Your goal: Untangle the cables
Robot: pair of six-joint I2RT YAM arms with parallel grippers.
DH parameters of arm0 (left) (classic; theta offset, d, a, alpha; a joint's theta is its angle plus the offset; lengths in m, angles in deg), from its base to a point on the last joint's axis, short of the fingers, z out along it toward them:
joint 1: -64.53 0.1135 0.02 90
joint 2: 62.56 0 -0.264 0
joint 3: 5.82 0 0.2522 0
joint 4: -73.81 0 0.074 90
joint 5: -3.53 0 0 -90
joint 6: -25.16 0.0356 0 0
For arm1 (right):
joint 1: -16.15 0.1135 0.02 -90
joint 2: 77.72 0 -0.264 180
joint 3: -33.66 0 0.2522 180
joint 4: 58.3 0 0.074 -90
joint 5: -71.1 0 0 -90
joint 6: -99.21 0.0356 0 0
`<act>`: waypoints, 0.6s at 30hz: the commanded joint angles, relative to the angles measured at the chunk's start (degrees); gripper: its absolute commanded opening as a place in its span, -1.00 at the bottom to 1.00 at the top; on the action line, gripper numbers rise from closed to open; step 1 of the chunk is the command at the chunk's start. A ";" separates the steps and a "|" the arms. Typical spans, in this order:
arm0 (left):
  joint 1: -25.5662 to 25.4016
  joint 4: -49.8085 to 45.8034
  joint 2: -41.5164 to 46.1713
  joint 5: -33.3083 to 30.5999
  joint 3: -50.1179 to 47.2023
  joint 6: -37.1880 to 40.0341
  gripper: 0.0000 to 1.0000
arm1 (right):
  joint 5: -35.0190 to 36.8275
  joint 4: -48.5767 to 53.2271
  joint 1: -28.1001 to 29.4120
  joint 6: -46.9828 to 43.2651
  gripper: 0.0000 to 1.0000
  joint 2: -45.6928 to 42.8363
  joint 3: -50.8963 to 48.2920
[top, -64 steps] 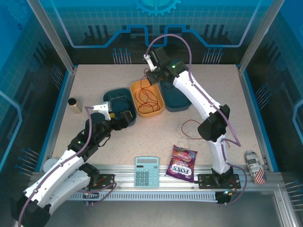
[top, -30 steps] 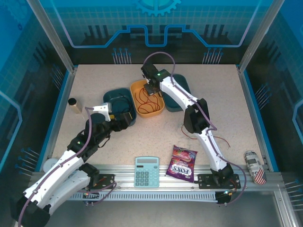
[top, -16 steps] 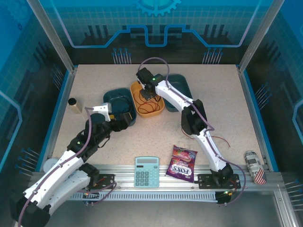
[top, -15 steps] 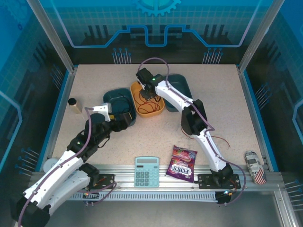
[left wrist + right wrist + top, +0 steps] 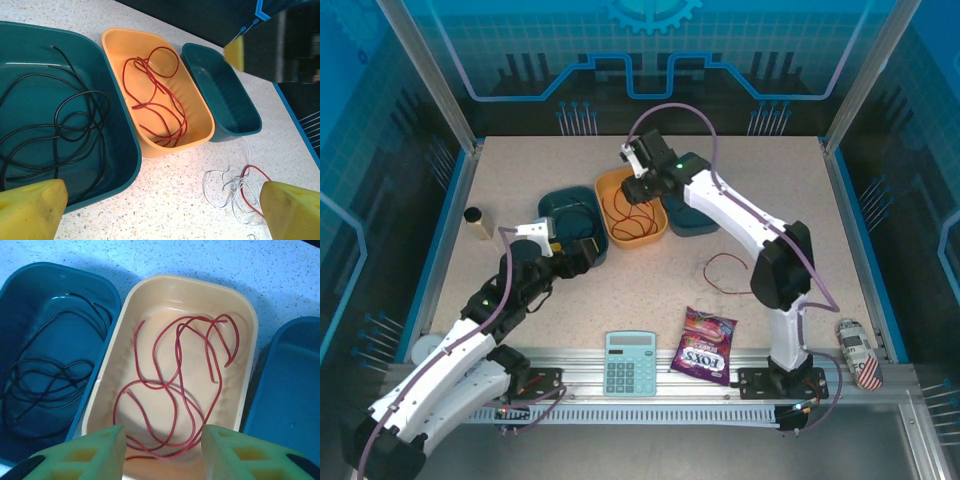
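From above. A thin, bendy red cable (image 5: 628, 208) curled up inside the orange plastic tub (image 5: 601, 200). A thin black cable (image 5: 572, 211) in the dark teal plastic tub (image 5: 555, 198) just left of it. Another teal tub (image 5: 688, 222) on the right, with nothing to see in it. One more loop of red wire (image 5: 725, 272) loose on the speckled table (image 5: 520, 170), near the right arm. Right gripper (image 5: 636, 170) up above the far end of the orange tub. Left gripper (image 5: 582, 250) at the near edge of the left tub.

From the left wrist. Yellow fingers (image 5: 30, 210) far apart, wide open, holding nothing. Black cable in big loose rings in its tub, red cable in the orange one. On the table past the tubs, a thin white cable (image 5: 222, 182) mixed up with the red wire.

From the right wrist. Green fingers (image 5: 75, 455) parted, nothing between them, right over the red cable.

Probably very light, soft and floppy, quick to slip and to catch on other loops. Best to pinch one strand alone, near an end or at the top of a loop, then lift slowly.

Half a second ago, right gripper low at the far left end of the orange tub; now lifted and pulled back. Shut a second ago, apart now. Red cable left lying in the tub. Red wire on the table, hidden under the arm then, back in sight. Left arm just as before.
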 commanded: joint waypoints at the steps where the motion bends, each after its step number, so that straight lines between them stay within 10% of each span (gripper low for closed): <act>1: 0.12 0.17 1.01 0.60 -0.55 -0.97 0.98 | -0.04 -2.07 0.67 3.20 -0.12 -6.05 -5.61; 18: 0.20 3.45 -0.80 -0.11 -1.28 0.20 0.98 | 13.48 10.25 -8.01 18.11 -0.23 -43.09 -43.48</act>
